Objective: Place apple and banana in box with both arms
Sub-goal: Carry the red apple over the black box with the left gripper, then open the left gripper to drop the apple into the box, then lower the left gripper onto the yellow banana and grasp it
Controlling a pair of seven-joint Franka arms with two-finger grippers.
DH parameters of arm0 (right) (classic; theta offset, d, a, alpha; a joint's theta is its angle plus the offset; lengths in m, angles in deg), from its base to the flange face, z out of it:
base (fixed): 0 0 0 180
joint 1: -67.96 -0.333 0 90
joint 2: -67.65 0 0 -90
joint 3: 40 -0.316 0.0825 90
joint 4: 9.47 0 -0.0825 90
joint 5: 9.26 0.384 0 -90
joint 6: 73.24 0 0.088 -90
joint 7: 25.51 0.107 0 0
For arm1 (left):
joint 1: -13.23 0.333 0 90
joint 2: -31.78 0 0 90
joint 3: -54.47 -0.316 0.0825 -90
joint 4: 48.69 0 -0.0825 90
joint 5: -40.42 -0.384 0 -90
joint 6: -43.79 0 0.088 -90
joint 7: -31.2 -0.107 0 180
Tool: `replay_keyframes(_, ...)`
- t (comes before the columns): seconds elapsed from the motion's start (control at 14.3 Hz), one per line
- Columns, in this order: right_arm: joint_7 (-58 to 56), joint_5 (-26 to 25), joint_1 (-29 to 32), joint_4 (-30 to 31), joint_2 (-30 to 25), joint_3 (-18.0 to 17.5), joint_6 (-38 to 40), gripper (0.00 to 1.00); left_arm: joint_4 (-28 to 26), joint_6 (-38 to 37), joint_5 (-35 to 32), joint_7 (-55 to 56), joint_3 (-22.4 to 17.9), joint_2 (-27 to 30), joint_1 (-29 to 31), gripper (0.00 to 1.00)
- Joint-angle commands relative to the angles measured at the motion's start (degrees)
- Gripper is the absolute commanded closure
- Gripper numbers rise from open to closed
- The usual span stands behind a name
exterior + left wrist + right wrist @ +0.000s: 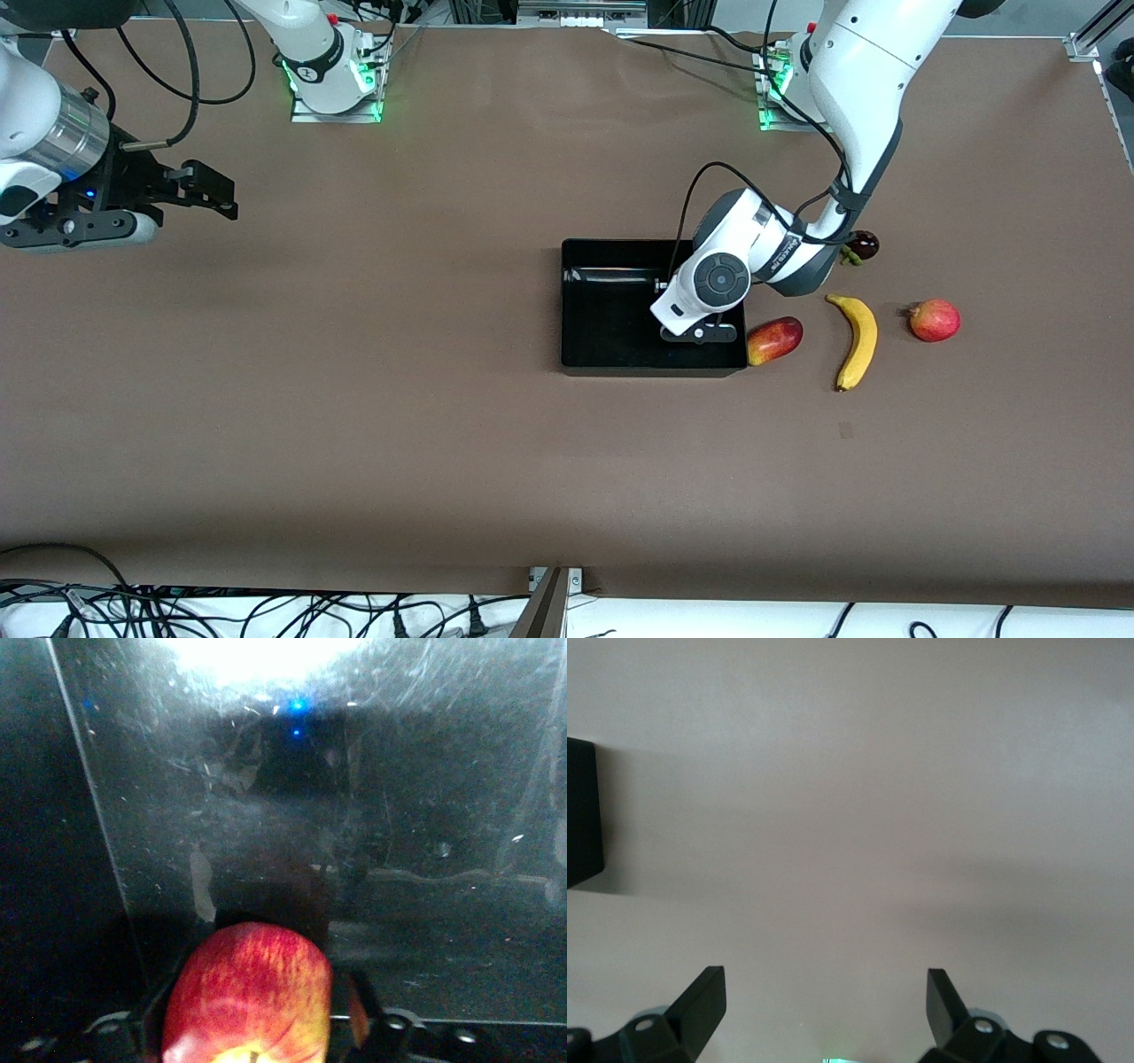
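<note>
Banana is lying on the brown desk nearest the camera, between a mango-looking fruit that's touching the box wall and a pinkish round fruit toward the left arm's end. Left pincer is sitting down inside the black box, releasing the red apple from its fingers. Right pincer is waiting over bare desk at the right arm's end, fingers spread wide with nothing in them.

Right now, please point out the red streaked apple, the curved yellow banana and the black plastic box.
red streaked apple (pixel 248 992): left wrist view, upper skin.
curved yellow banana (pixel 858 341): front view, mid-body.
black plastic box (pixel 651 370): front view, near rim.
</note>
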State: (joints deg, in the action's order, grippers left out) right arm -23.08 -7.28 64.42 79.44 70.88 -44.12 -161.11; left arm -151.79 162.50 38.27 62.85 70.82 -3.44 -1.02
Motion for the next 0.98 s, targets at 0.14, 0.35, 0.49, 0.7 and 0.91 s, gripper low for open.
replay_keyframes(0.14, 0.3, -1.63, 1.52, -1.11, 0.63, -1.15, -0.99, 0.0, 13.31, -19.42, -1.01, 0.34, 0.0, 4.98, 2.2, 0.0)
replay_keyframes(0.35, 0.3, -1.72, 1.52, -1.11, 0.63, -1.24, -1.26, 0.0, 21.1, -29.94, -5.2, -11.11, -1.57, 4.89, 6.57, 0.0)
replay_keyframes(0.49, 0.38, -1.72, 1.52, -1.11, 0.72, -1.15, -1.34, 0.0, 21.1, -29.25, -8.38, -23.86, -1.75, 4.81, 10.97, 0.0)
replay_keyframes(0.7, 0.38, -1.72, 1.61, -1.11, 1.07, -1.15, -2.91, 0.0, 19.96, -20.84, -13.04, -36.27, -1.75, 2.18, 17.56, 0.0)
replay_keyframes(0.91, 0.3, -1.72, 1.52, -1.11, 1.07, -1.24, -3.28, 0.0, 17.33, -13.44, -13.23, -43.59, -1.67, -2.13, 22.06, 0.0)
